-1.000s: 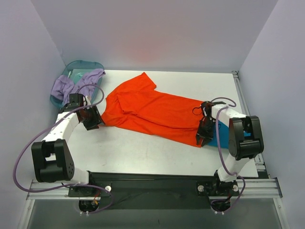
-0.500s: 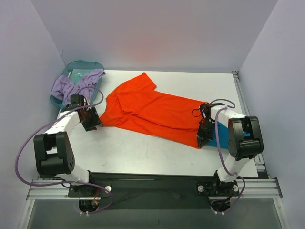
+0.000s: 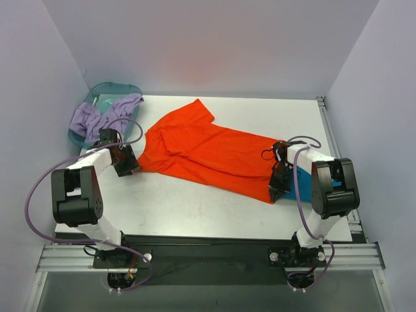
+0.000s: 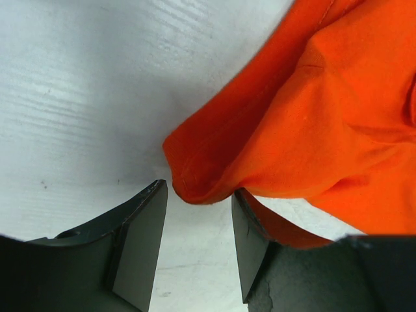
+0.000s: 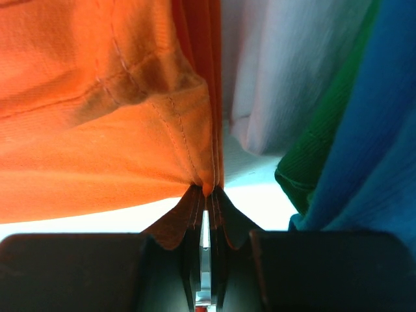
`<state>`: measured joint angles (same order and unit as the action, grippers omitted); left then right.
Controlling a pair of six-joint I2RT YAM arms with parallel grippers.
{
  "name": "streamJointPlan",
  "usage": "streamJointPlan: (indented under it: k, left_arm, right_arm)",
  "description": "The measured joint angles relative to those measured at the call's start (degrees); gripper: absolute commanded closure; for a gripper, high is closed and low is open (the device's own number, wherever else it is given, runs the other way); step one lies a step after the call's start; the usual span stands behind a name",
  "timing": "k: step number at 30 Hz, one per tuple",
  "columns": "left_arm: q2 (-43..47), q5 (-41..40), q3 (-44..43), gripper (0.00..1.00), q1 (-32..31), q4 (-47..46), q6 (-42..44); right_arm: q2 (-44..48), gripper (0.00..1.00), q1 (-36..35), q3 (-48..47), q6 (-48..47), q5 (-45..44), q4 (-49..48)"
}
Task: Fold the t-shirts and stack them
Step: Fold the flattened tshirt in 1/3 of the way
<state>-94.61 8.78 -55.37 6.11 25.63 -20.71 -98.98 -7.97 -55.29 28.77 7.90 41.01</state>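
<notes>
The orange-red t-shirt [image 3: 208, 151] lies spread, partly folded, across the middle of the table. My left gripper [image 3: 125, 164] is open at the shirt's left edge. In the left wrist view the cloth's folded corner [image 4: 195, 182] sits just at the fingertips of that gripper [image 4: 198, 195], not pinched. My right gripper [image 3: 275, 187] is shut on the shirt's lower right hem, and the right wrist view shows the hem [image 5: 207, 185] clamped between the jaws. A folded teal-blue shirt [image 3: 301, 183] lies under the right arm, with a green shirt [image 5: 318, 153] below the blue one [image 5: 380, 123].
A translucent teal basin [image 3: 123, 88] stands at the back left with purple cloth [image 3: 97, 117] hanging over its rim, close to the left arm. Walls enclose the table on three sides.
The left arm's elbow has swung in toward the table's left edge while its gripper stayed at the shirt's left edge. The right gripper has narrowed and shifted slightly at the hem.
</notes>
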Motion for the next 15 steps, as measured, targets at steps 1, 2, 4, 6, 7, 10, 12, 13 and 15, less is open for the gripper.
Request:
streamJointPlan:
  k: [1, 2, 4, 6, 7, 10, 12, 13, 15]
  left_arm:
    - [-0.6, 0.0, -0.2, 0.46, 0.0, -0.5, -0.1]
    - [-1.1, 0.0, -0.5, 0.47, 0.0, -0.9, -0.1]
    - [-2.2, 0.0, -1.0, 0.53, 0.0, -1.5, -0.3]
    - [-3.1, 0.2, -1.4, 0.58, 0.0, -2.2, -0.6]
    - [-3.5, 0.3, -1.7, 0.65, 0.0, -2.3, -0.8]
    - [-4.7, 0.6, -2.7, 0.84, 0.0, -2.8, -1.1]
    - [-5.3, 0.7, -3.1, 0.91, 0.0, -2.9, -1.2]
    - [-5.4, 0.9, -3.3, 0.95, 0.0, -2.9, -1.1]
    - [-5.6, 0.8, -3.7, 1.00, 0.0, -2.9, -1.0]
  right_arm:
    - [0.0, 1.00, 0.0, 0.0, 0.1, 0.0, 0.0]
    - [0.0, 1.00, 0.0, 0.0, 0.1, 0.0, 0.1]
    - [0.0, 1.00, 0.0, 0.0, 0.2, 0.0, 0.2]
    - [0.0, 1.00, 0.0, 0.0, 0.2, 0.0, 0.2]
    - [0.0, 1.00, 0.0, 0.0, 0.2, 0.0, 0.2]
    - [0.0, 1.00, 0.0, 0.1, 0.3, 0.0, 0.3]
    - [0.0, 1.00, 0.0, 0.2, 0.3, 0.0, 0.5]
    - [0.0, 1.00, 0.0, 0.2, 0.3, 0.0, 0.6]
    - [0.0, 1.00, 0.0, 0.2, 0.3, 0.0, 0.9]
